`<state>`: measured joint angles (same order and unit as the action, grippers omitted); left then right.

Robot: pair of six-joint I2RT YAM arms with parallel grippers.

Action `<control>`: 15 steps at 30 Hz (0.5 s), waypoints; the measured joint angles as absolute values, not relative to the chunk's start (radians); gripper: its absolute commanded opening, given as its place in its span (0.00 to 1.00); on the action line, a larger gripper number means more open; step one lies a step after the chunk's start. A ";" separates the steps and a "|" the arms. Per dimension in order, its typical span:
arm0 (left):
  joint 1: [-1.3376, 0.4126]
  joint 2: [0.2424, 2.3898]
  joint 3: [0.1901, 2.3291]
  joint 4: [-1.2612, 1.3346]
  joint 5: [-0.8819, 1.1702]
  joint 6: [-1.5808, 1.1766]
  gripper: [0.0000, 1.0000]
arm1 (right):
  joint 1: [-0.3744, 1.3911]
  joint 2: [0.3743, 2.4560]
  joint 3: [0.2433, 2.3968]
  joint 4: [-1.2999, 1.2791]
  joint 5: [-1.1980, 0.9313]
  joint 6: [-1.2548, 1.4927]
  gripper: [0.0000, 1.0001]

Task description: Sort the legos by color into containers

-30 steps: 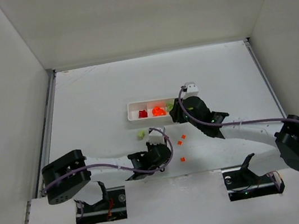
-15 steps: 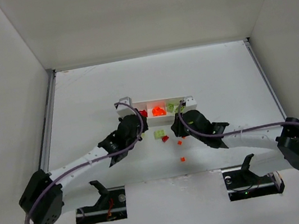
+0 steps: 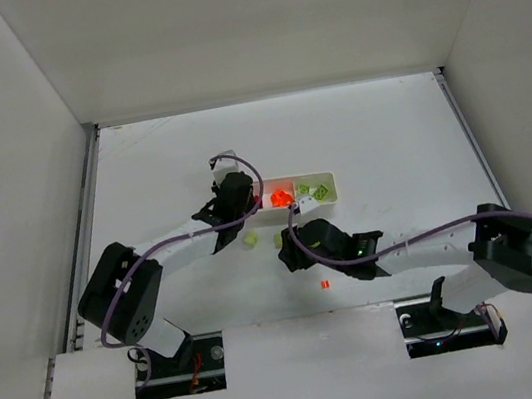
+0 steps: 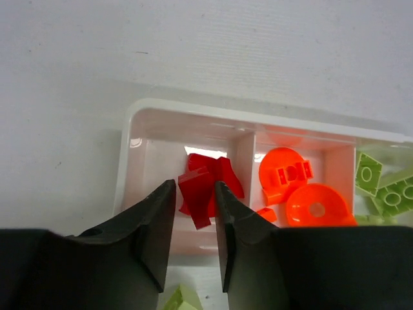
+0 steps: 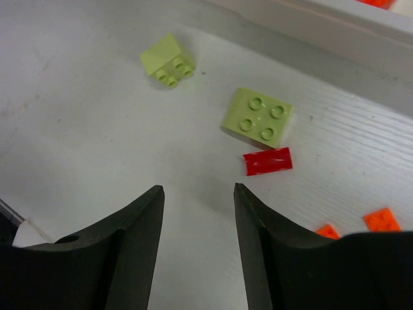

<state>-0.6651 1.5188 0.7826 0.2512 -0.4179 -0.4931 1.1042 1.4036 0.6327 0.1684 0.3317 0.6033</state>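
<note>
The white three-compartment tray (image 3: 330,181) lies mid-table; it also shows in the left wrist view (image 4: 193,106). Its left compartment holds red legos (image 4: 227,175), the middle one orange legos (image 4: 290,187), the right one yellow-green legos (image 4: 381,187). My left gripper (image 4: 193,194) hovers over the left compartment, opening around a red lego (image 4: 197,197) at its fingertips. My right gripper (image 5: 197,190) is open and empty, low over the table. Beyond its tips lie two yellow-green legos (image 5: 169,61) (image 5: 258,116), a flat red lego (image 5: 268,161) and two small orange legos (image 5: 382,219).
One yellow-green lego (image 3: 250,239) lies just in front of the tray's left end, and an orange lego (image 3: 325,282) lies nearer the arm bases. The tray's near wall (image 5: 322,26) runs across the top of the right wrist view. White walls enclose the table.
My left gripper has moved from the table in front of the tray up over its left compartment. My right gripper has moved from the tray's right end down-left over the loose legos.
</note>
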 measured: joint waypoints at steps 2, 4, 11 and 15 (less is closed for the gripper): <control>-0.650 1.542 0.788 0.259 -0.413 -0.490 0.34 | 1.120 1.438 0.665 0.171 0.333 0.603 0.58; -0.635 1.560 0.793 0.266 -0.402 -0.489 0.39 | 1.131 1.481 0.704 0.184 0.334 0.601 0.61; -0.602 1.565 0.801 0.287 -0.369 -0.491 0.49 | 1.140 1.657 0.809 0.256 0.334 0.599 0.66; -0.600 1.460 0.767 0.287 -0.361 -0.498 0.50 | 1.140 1.737 0.845 0.265 0.336 0.599 0.77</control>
